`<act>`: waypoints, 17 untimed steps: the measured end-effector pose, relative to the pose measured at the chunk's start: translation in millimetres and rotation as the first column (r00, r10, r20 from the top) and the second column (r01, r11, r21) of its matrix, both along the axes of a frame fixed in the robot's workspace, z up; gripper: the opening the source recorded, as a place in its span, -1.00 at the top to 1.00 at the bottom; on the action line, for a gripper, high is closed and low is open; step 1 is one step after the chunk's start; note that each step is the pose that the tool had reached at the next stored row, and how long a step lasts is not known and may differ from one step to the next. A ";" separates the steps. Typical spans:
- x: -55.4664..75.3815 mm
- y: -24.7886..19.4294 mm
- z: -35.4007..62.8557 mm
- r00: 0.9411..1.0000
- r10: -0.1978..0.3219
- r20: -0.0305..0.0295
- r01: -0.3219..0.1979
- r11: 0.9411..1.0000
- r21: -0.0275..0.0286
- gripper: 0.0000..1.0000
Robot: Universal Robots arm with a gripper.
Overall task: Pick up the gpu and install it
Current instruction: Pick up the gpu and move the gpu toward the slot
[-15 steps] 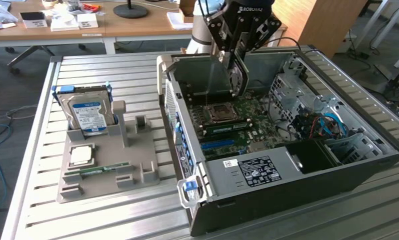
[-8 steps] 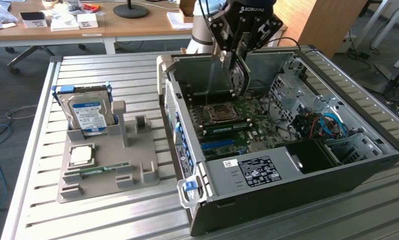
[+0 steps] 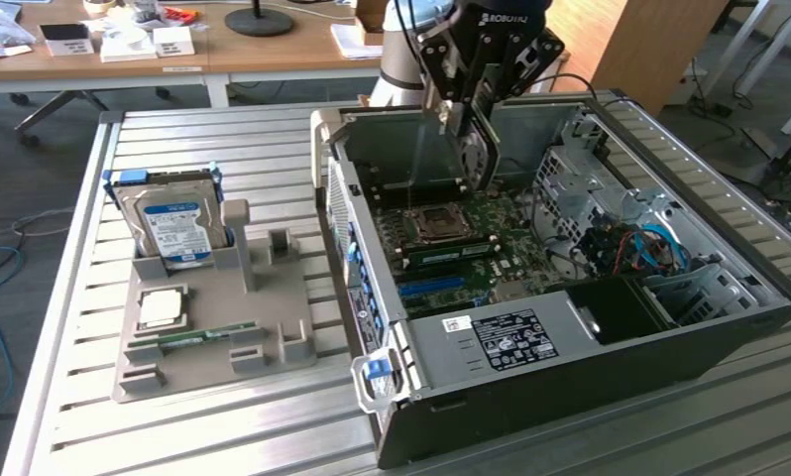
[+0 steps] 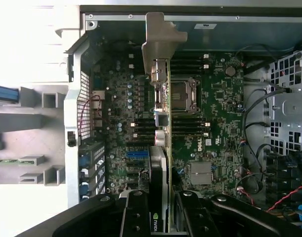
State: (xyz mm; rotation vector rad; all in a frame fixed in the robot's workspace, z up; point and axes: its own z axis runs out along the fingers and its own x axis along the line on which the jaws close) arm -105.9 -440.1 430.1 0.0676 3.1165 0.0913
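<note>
The black pincer (image 3: pixel 467 99) is clamped on the gpu (image 4: pixel 159 168), a thin dark card with a silvery end bracket. It holds the card on edge over the green motherboard (image 4: pixel 215 98) inside the open black computer case (image 3: pixel 608 377) on the slatted metal bench (image 3: pixel 237 426). Contact with the board cannot be told.

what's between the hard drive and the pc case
In the exterior view, the grey holder's upright posts stand between the hard drive and the PC case.
</note>
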 end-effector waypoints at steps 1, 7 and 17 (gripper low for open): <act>0.5 0.0 0.0 1.000 0.000 0.000 0.000 1.000 0.000 0.46; 5.1 0.0 0.0 1.000 0.000 0.000 0.000 1.000 0.000 0.46; 18.0 0.0 0.0 1.000 0.000 0.000 0.000 1.000 0.001 0.46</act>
